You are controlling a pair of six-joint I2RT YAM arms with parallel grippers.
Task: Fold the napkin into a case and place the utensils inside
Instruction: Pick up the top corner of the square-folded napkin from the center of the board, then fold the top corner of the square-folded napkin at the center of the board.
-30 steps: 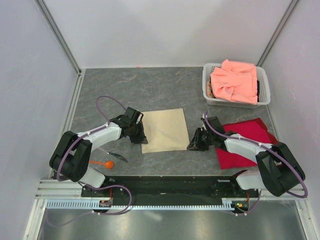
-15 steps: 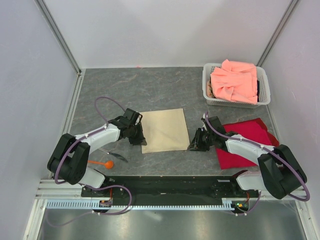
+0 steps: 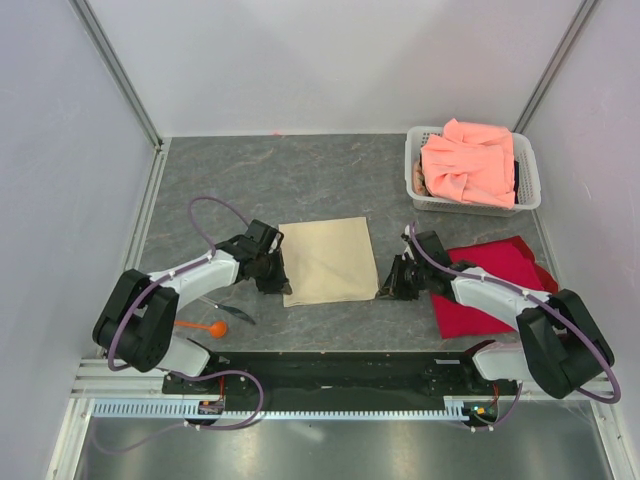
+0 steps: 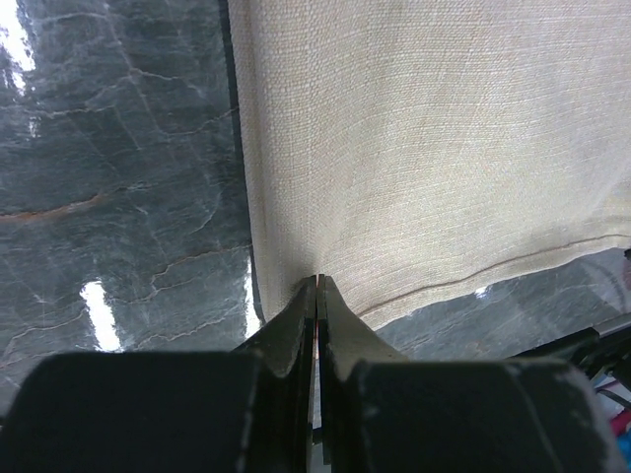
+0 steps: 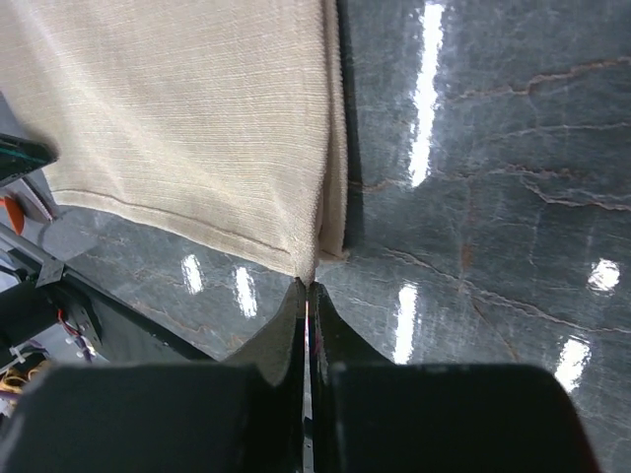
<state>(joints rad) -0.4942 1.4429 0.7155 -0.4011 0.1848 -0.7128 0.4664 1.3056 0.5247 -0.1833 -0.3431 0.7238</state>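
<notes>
The beige napkin [image 3: 328,258] lies flat on the dark table between my arms. My left gripper [image 3: 281,285] is shut on its near left corner; in the left wrist view the cloth [image 4: 434,148] puckers into the closed tips [image 4: 317,283]. My right gripper [image 3: 384,289] is shut on its near right corner; in the right wrist view the cloth [image 5: 197,108] is drawn to a point at the closed tips [image 5: 308,286]. The orange spoon [image 3: 206,326] and the thin dark utensil [image 3: 228,312] lie on the table near the left arm's base.
A white basket [image 3: 412,172] holding a salmon-pink cloth [image 3: 468,162] stands at the back right. A bright red cloth [image 3: 490,285] lies under the right arm. Grey walls close the table at the back and both sides.
Both grippers have stayed at the napkin's near corners. The napkin lies much as before.
</notes>
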